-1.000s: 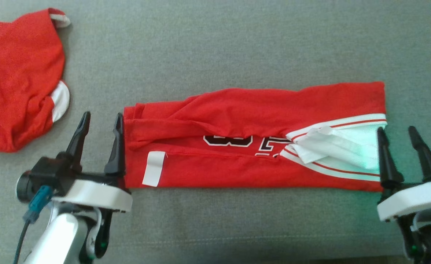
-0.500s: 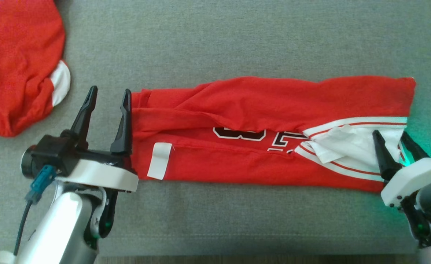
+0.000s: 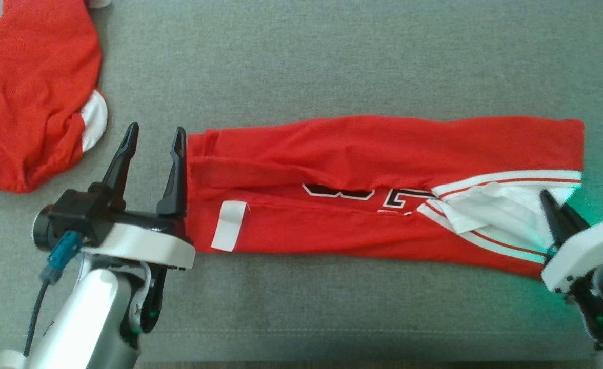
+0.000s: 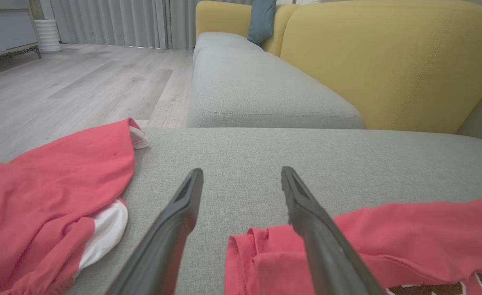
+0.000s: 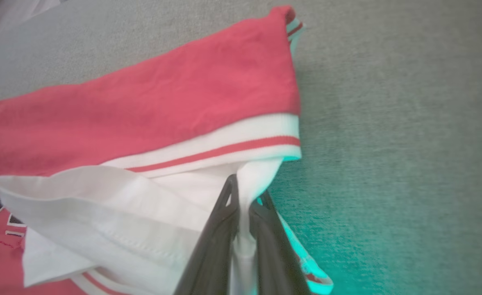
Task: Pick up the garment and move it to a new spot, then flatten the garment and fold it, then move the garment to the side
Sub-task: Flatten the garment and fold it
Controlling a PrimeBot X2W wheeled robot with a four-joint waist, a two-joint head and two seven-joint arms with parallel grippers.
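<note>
The right gripper (image 3: 555,210) has pinched shut on the white end of the red garment (image 3: 358,148), which lies near the front edge of the grey cushion (image 3: 332,61). The left gripper (image 3: 156,128) stands spread beside its other end.

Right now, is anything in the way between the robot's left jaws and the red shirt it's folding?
Nothing visible. The left gripper has its jaws open right beside the folded garment's left end, over the grey cushion.
</note>
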